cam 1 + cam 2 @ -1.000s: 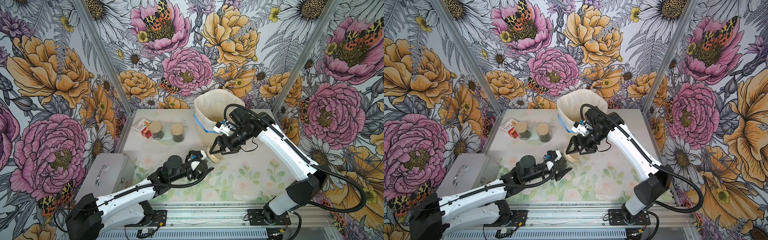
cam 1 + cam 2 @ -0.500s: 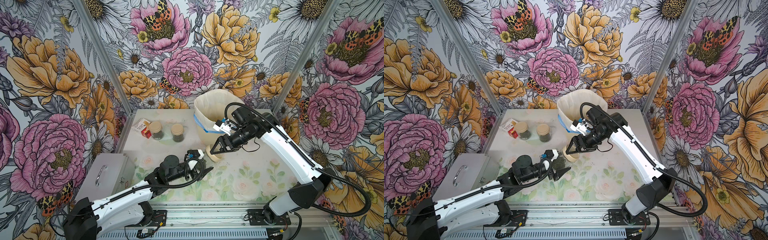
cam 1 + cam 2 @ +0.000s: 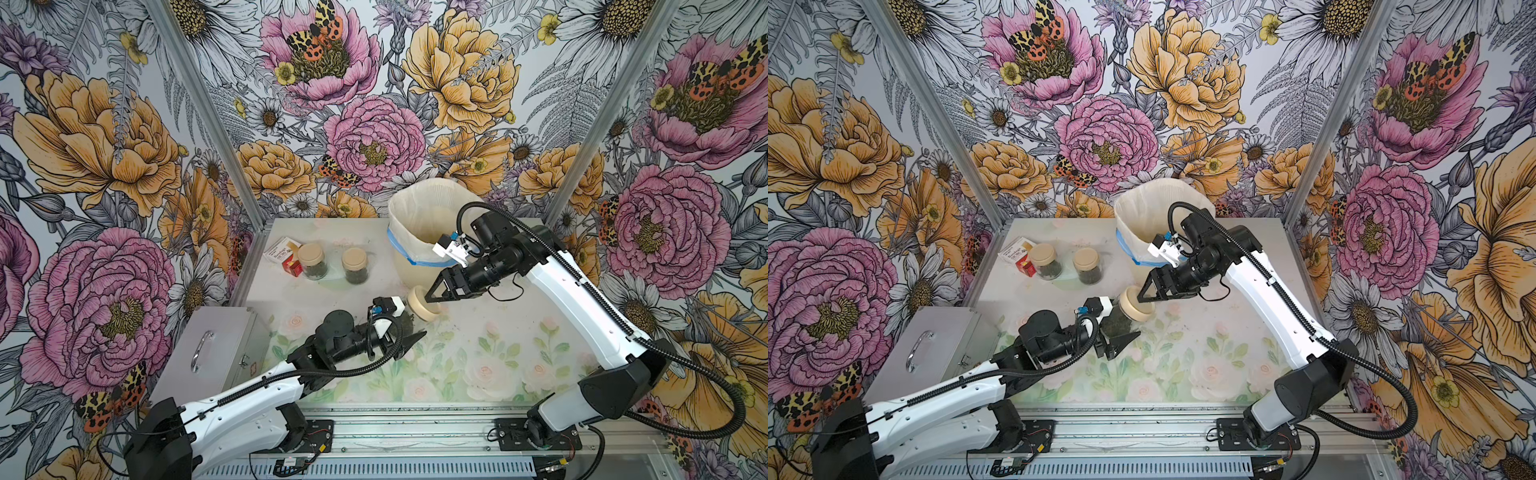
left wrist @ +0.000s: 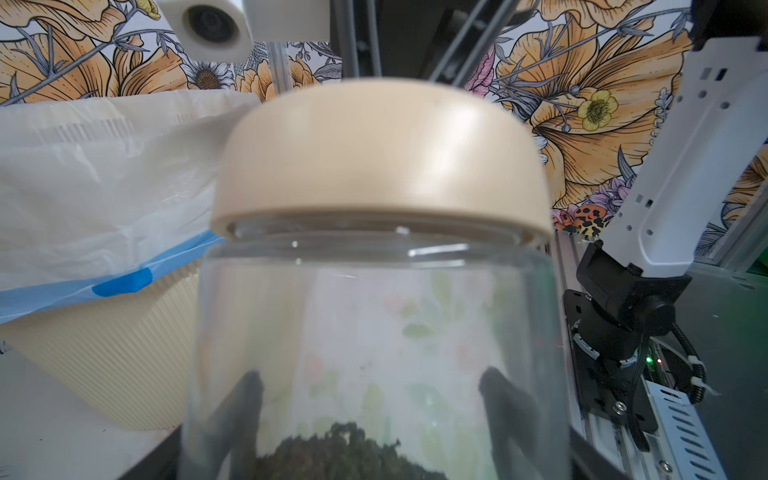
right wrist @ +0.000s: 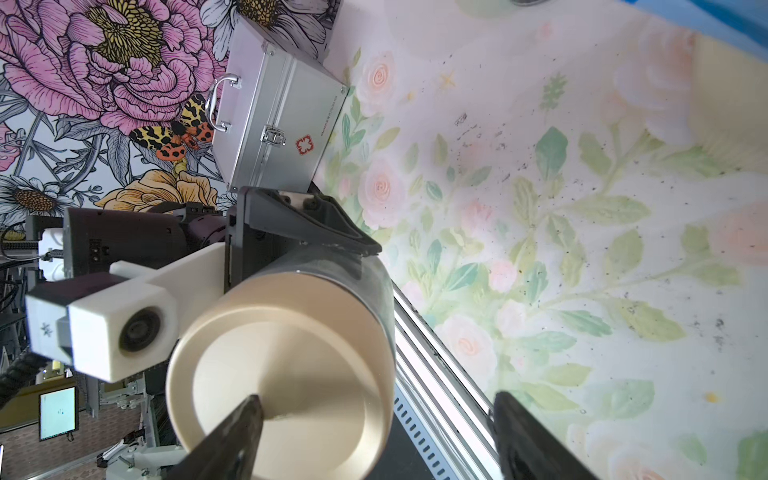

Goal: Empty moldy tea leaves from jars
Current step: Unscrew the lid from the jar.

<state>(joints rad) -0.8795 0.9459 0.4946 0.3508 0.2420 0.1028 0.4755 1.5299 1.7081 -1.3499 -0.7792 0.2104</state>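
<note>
Inside the clear tan-lidded jar [image 4: 374, 332], dark crumbly leaves [image 4: 345, 453].

First jar [image 3: 312, 266] and second jar [image 3: 355, 266] stand upright side by side at eleven o'clock on the table [image 3: 498, 332], both capped in tan, dark leaves inside. Third jar [image 3: 1119, 324] is gripped near centre, tipped over, tan lid [image 3: 1133, 305] on and pointing to two o'clock, tea leaves [image 4: 345, 453] heaped at its base.
</note>
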